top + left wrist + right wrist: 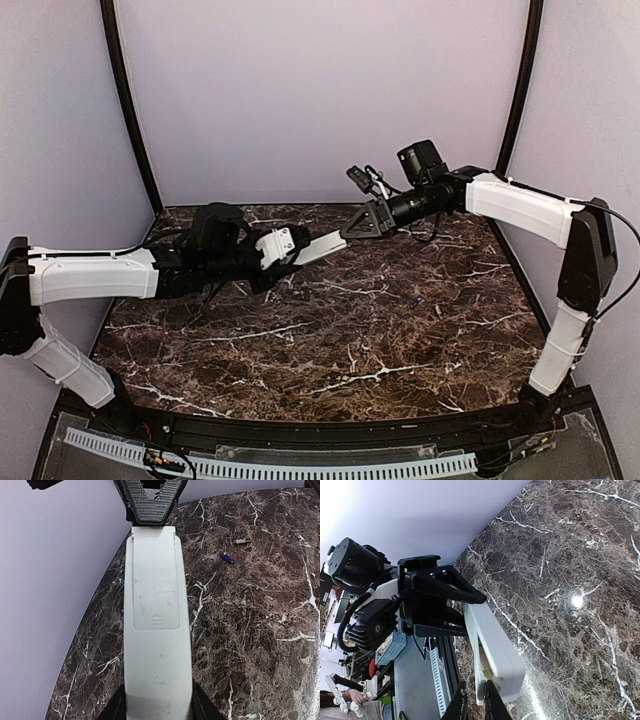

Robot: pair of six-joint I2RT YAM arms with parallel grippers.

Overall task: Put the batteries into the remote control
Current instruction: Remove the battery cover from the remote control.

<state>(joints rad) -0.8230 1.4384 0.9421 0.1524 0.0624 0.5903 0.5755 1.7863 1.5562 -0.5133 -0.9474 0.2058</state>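
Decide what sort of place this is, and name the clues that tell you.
Most likely a robotics lab test booth, not a home: two robot arms bolted at the near edge of a marble-patterned table, plain lilac walls closing it in, and a slotted cable duct along the front.

One remote control (pixel 157 605), two batteries (pixel 242 541) (pixel 226 557), two pincers (pixel 295 250) (pixel 350 229).
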